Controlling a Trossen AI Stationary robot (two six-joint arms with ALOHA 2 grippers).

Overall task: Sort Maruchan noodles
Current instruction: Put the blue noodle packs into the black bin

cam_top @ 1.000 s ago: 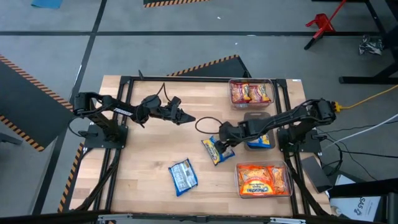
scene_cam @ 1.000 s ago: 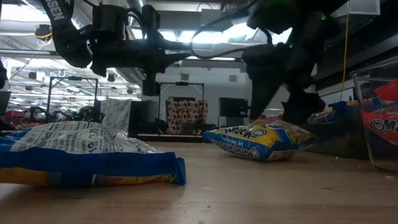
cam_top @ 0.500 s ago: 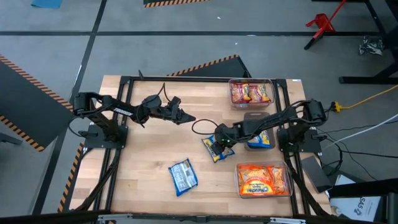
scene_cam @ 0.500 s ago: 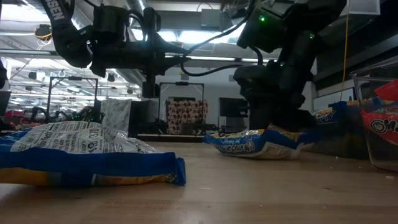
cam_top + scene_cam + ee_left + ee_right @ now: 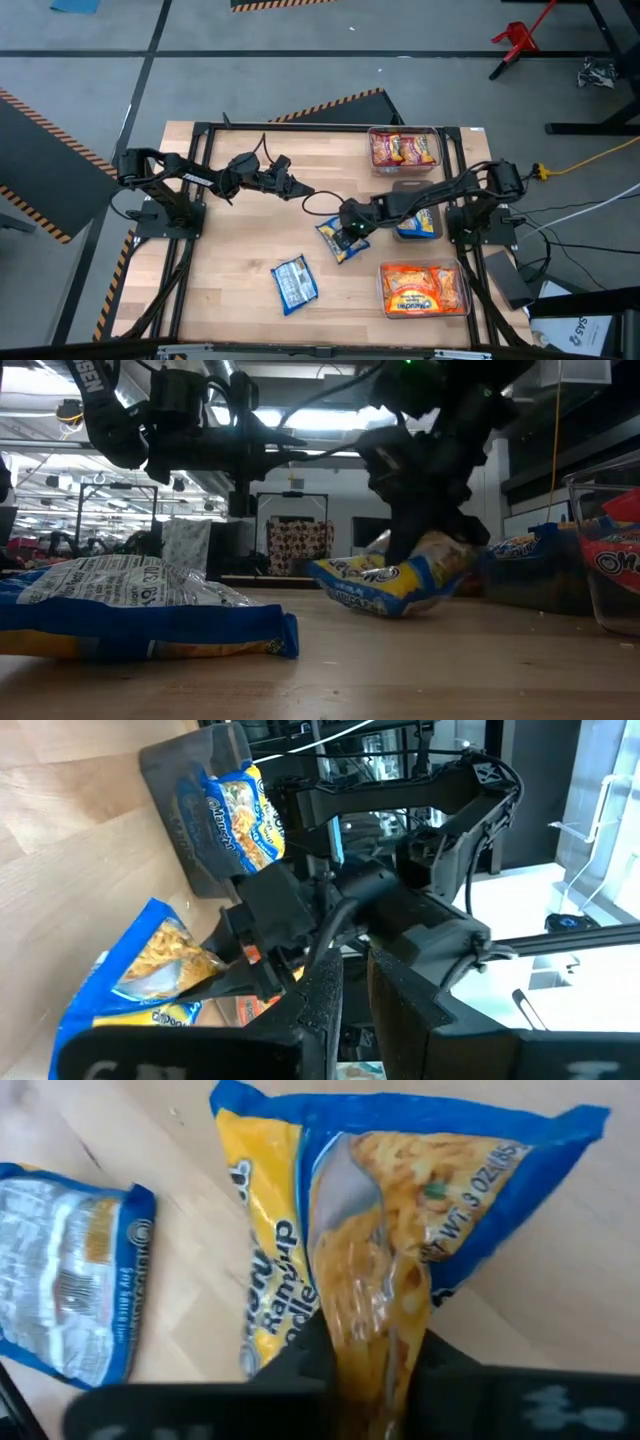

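High view, left gripper (image 5: 297, 188): parked mid-table, fingers nearly together, nothing held.
Loose packet (image 5: 294, 283): flat on table, toward front edge.
Right gripper (image 5: 347, 231): clamped on blue-and-yellow packet (image 5: 338, 240), one end lifted.
Dark grey bin (image 5: 417, 222): just right of held packet, right arm nearer.

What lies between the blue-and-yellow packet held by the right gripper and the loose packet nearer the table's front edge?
Only bare wooden table shows between the held packet, pinched by the right gripper, and the loose packet, in the high view.

Blue-and-yellow noodle packet (image 5: 338, 238), blue-and-white packet back (image 5: 294, 282), orange packets (image 5: 422, 288), dark red packets (image 5: 403, 150), pale wood table (image 5: 240, 250)
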